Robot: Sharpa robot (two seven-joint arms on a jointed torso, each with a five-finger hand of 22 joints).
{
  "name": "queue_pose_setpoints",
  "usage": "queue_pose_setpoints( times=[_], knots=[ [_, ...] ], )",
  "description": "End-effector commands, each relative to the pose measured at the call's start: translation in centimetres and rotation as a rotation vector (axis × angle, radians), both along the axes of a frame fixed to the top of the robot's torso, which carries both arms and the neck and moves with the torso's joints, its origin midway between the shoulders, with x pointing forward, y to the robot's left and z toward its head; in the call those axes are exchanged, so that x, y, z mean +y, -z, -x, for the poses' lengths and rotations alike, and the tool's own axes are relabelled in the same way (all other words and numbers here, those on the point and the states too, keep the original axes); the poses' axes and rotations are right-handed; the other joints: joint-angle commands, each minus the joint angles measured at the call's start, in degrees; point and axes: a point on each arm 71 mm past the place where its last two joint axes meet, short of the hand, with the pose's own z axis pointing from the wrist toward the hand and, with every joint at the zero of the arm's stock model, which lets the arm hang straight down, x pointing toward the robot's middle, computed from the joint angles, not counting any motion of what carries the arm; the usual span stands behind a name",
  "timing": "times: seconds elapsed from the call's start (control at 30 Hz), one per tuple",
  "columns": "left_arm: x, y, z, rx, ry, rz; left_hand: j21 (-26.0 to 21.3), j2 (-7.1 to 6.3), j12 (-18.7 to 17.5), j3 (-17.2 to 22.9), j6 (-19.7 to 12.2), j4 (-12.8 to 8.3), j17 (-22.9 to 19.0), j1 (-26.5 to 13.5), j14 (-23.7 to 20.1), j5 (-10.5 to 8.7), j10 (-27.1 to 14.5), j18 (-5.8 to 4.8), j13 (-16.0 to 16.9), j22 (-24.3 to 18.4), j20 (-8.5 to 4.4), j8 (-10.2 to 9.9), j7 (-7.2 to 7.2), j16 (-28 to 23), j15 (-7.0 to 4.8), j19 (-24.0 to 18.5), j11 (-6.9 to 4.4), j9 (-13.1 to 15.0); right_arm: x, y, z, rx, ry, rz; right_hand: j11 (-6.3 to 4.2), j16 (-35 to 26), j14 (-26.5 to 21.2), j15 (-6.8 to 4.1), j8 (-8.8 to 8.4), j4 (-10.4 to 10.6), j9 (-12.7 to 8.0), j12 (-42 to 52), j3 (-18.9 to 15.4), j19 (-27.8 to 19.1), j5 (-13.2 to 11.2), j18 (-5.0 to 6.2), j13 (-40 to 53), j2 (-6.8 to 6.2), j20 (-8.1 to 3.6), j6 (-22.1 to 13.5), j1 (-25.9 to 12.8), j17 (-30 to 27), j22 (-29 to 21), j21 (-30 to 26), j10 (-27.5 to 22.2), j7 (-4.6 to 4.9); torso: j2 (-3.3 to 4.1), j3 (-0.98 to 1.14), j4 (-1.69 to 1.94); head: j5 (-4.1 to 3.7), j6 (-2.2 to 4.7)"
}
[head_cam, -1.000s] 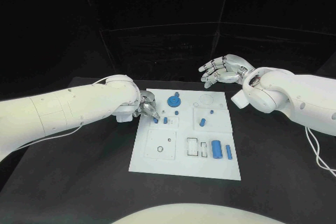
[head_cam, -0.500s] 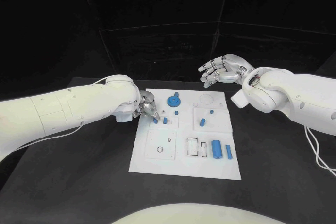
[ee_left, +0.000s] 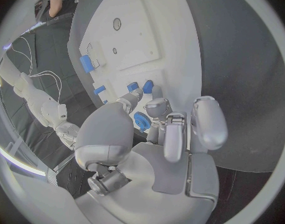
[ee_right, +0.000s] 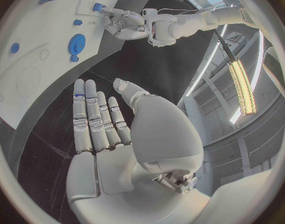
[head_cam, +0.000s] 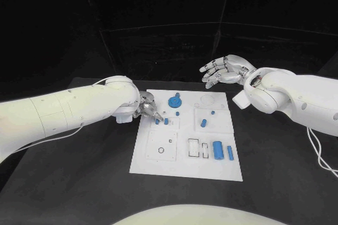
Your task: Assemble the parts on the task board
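Parts for the job sit scattered over the white task board [head_cam: 184, 156], which lies in the middle of the frame on the black table [head_cam: 77, 181]. The left hand [head_cam: 146, 107] is down at the board's upper-left edge, fingers curled in together over a small blue peg [head_cam: 156, 121]; the left wrist view shows fingertips [ee_left: 156, 106] right against a blue piece [ee_left: 147, 86], so I take it as pinched, though how firm the hold is I can't say. Just beside it stands a second short peg [head_cam: 166, 121], and above that, toward the upper middle of the board, the blue gear [head_cam: 175, 103].

The right hand [head_cam: 224, 70] hangs in the air at the upper right of the frame, well clear of the board, fingers straight and spread, carrying nothing.

Lower right on the board lie a blue cylinder [head_cam: 218, 149] and a thinner bar [head_cam: 230, 152] side by side, with a small blue pin [head_cam: 203, 122] near the centre right.

From where I'm standing, the step in hand looks like seating that pinched peg. To do it well, I'd keep the peg upright over its hole, press straight down rather than at a slant, and mind the neighbouring peg so the curled fingers don't knock it. The board seems loose on the table, so a sideways shove could shift it; a gentle vertical push is safer.
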Motion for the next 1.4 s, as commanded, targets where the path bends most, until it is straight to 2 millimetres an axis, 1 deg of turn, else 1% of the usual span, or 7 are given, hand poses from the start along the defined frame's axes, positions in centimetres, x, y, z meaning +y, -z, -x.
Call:
queue_pose_setpoints(
  times=[0.03, 0.57, 0.67, 0.73, 0.97, 1.2, 1.4],
  knots=[
    [0.1, -0.1, -0.1, -0.016, -0.02, 0.008, 0.0, 0.57, 0.3, -2.5, 0.0, 0.7, 15.1, 0.1, 6.0, -2.78, -0.4, 0.1, 0.0, 0.0, -0.45, 0.1, 0.34, 0.2, -0.34, 0.9, -0.06, -0.1, 0.0, -0.2, 0.0, -0.006, -0.009, -0.004, -0.08, 0.2, -0.3, -0.16, 0.13, -0.1, 0.1, 0.2, -0.1, 0.6, 0.3, -0.47, -0.1, 0.26, -0.01, -0.5, 0.1, -0.1, -0.1, -0.3, -0.3, 5.55, -0.01, 0.0, -0.01, -0.11, -0.03],
    [1.1, -1.3, -0.2, -0.134, -0.099, 0.226, -5.6, 2.46, -3.2, -13.2, -2.8, 4.7, 12.7, 3.9, 5.3, -6.23, -4.4, 1.32, -6.0, -6.7, -0.13, -1.0, 1.24, -0.9, 0.12, -0.8, 0.69, -0.7, -0.2, -0.2, 0.0, -0.005, -0.007, -0.003, -0.08, 0.2, -0.3, -0.16, 0.13, -0.1, 0.1, 0.2, -0.1, 0.6, 0.3, -0.47, -0.1, 0.26, -0.01, -0.5, 0.1, -0.1, -0.1, -0.3, -0.3, 5.55, -0.01, -0.01, 0.03, -0.42, 0.17],
    [1.1, -1.8, -0.3, -0.188, -0.111, 0.322, -19.2, 3.69, -11.0, -13.5, -6.1, 3.0, 2.2, 8.8, 2.2, -6.23, -12.3, 3.82, -16.3, -22.5, 1.07, -2.7, 3.12, -6.8, 1.36, -6.0, 2.47, -1.9, -0.2, -0.2, 0.0, -0.005, -0.006, -0.003, -0.08, 0.2, -0.3, -0.16, 0.13, -0.1, 0.1, 0.2, -0.1, 0.6, 0.3, -0.47, -0.1, 0.26, -0.01, -0.5, 0.1, -0.1, -0.1, -0.3, -0.3, 5.55, -0.03, 0.03, 0.07, -0.49, 0.21],
    [0.9, -2.3, -0.5, -0.228, -0.101, 0.391, -26.7, 3.99, -12.6, -13.0, -7.5, 1.3, -4.0, 11.8, -0.2, -6.0, -14.4, 5.18, -17.4, -30.6, 1.56, -3.4, 3.84, -10.8, 2.17, -9.1, 3.12, -2.5, -0.2, -0.2, 0.0, -0.006, -0.006, -0.003, -0.08, 0.2, -0.3, -0.16, 0.13, -0.1, 0.1, 0.2, -0.1, 0.6, 0.3, -0.47, -0.1, 0.26, -0.01, -0.5, 0.1, -0.1, -0.1, -0.3, -0.3, 5.55, -0.02, 0.01, 0.1, -0.53, 0.3],
    [-0.9, -3.7, -0.6, -0.371, 0.019, 0.568, -35.1, 4.11, -24.4, -5.2, -8.3, -7.0, -25.0, 23.8, -11.1, -6.19, -23.1, 5.43, -26.0, -36.1, 3.87, -10.0, 7.11, -26.8, 4.71, -13.8, 6.13, -8.2, -0.1, -0.2, 0.0, -0.007, -0.008, -0.004, -0.09, 0.3, -0.4, -0.18, 0.34, -0.1, 0.1, 0.5, -0.2, 0.6, 0.4, -0.46, -0.3, 0.39, -0.03, -0.6, 0.1, -0.2, -0.1, -0.5, -0.4, 5.54, 0.01, -0.04, -0.12, -0.69, 0.65],
    [-2.9, -4.5, -0.4, -0.541, 0.251, 0.533, -36.4, -0.08, -34.0, 1.2, -2.3, -12.3, -30.0, 24.2, -14.1, -6.26, -22.3, 5.63, -35.7, -36.8, 4.8, -20.1, 7.81, -29.5, 5.81, -14.3, 7.39, -15.5, 0.0, -0.2, -0.1, -0.012, -0.011, -0.007, -0.3, 0.4, -0.3, -0.35, 0.96, -0.4, 0.2, 0.6, 0.0, 0.8, 0.4, -0.4, -0.9, 0.59, -0.15, -0.1, 0.4, -0.4, -0.2, -0.7, -0.3, 5.25, 0.03, -0.03, -0.12, -1.06, 1.01],
    [-4.1, -3.8, -0.2, -0.583, 0.398, 0.405, -35.3, -1.89, -37.4, 0.3, -2.1, -12.7, -26.6, 22.1, -9.9, -6.32, -24.1, 5.66, -39.1, -36.4, 5.2, -23.7, 7.78, -25.4, 6.09, -11.8, 7.86, -17.7, 0.2, -0.2, -0.1, -0.014, -0.015, -0.008, -0.33, 0.4, -0.3, -0.37, 1.03, -0.4, 0.2, 0.6, 0.0, 0.8, 0.4, -0.39, -1.0, 0.61, -0.16, -0.1, 0.5, -0.4, -0.3, -0.7, -0.3, 5.22, 0.02, 0.02, -0.09, -1.19, 1.19]
  ],
)
